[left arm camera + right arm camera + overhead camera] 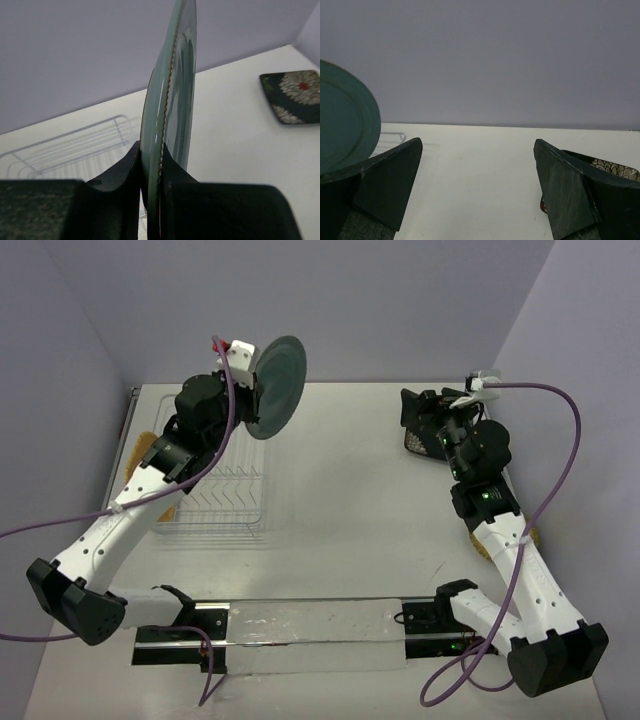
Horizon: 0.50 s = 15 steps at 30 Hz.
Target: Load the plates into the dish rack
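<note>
The round teal-grey plate (276,387), glossy with a ridged rim, is clamped by its lower edge in the left gripper (151,160), up in the air over the far end of the dish rack (215,498). It stands nearly upright on edge, with its face turned to the right. The right gripper (477,145) gapes wide and empty by the black floral plate (295,97) at the far right.

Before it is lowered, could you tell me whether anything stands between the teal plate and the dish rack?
Nothing visible does. The left claw holds the teal plate on edge in the air by the dish rack's far right corner, and the tines in view are bare. The left arm hides the rack's left part.
</note>
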Motion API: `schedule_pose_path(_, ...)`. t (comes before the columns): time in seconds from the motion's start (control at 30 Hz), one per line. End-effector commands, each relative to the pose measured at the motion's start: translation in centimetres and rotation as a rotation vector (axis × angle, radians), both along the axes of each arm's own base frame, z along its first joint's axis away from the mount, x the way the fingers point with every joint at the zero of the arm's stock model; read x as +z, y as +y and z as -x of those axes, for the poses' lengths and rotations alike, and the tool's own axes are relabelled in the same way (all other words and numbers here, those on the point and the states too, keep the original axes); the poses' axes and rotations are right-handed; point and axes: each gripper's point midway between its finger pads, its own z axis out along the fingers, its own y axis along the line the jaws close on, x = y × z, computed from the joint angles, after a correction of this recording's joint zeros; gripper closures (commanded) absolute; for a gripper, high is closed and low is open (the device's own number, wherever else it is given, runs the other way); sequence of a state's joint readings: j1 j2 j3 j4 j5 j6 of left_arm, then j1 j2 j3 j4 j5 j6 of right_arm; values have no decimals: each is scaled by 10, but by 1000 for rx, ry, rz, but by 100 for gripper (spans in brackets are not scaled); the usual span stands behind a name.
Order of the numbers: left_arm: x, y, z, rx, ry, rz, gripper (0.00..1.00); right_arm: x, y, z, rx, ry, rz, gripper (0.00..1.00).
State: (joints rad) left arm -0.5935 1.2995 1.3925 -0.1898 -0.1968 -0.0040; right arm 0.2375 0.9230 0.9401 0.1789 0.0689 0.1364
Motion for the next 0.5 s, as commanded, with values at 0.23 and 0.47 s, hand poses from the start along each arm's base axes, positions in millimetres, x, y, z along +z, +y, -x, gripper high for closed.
schedule_pose_path(0.23, 13, 136, 11, 323, -73, 48, 100, -6, -15, -25, -16, -8, -68, 0)
schedule_pose_path(0.47, -23, 181, 34, 462, 2, -64, 100, -33, -20, -45, 77, 51, -122, 1)
